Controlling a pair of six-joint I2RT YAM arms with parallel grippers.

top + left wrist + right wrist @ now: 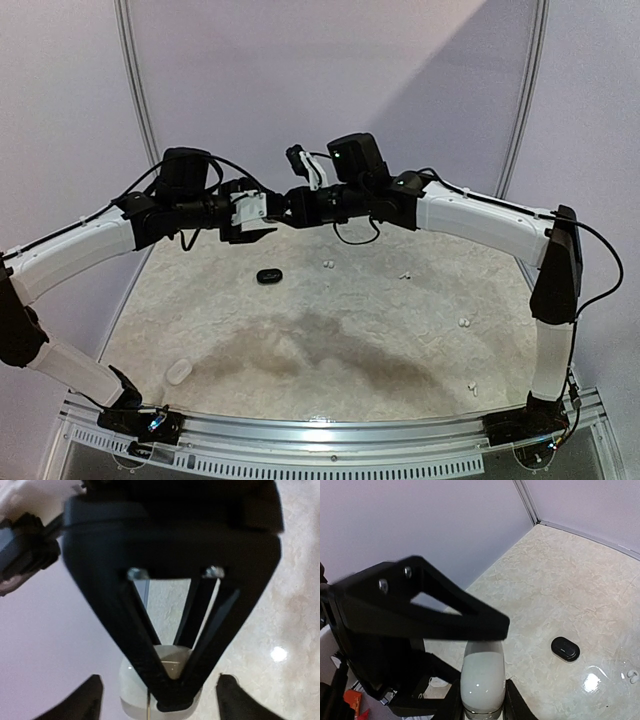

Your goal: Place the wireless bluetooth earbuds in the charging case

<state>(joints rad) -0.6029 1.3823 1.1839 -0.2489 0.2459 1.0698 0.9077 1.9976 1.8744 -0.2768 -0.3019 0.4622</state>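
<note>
Earbud (632, 672), tiny white, lower right: likely light, slippery, pinch sides; right gripper (482, 707) clamped on glossy white case (481, 675), left gripper (161, 700) spread.

white case (481, 680): glossy smooth plastic | black case (565, 648): glossy plastic | table (580, 580): smooth, marbled, shiny

Left hand (268, 210) and right hand (288, 205) meet above the table (350, 330)
</note>
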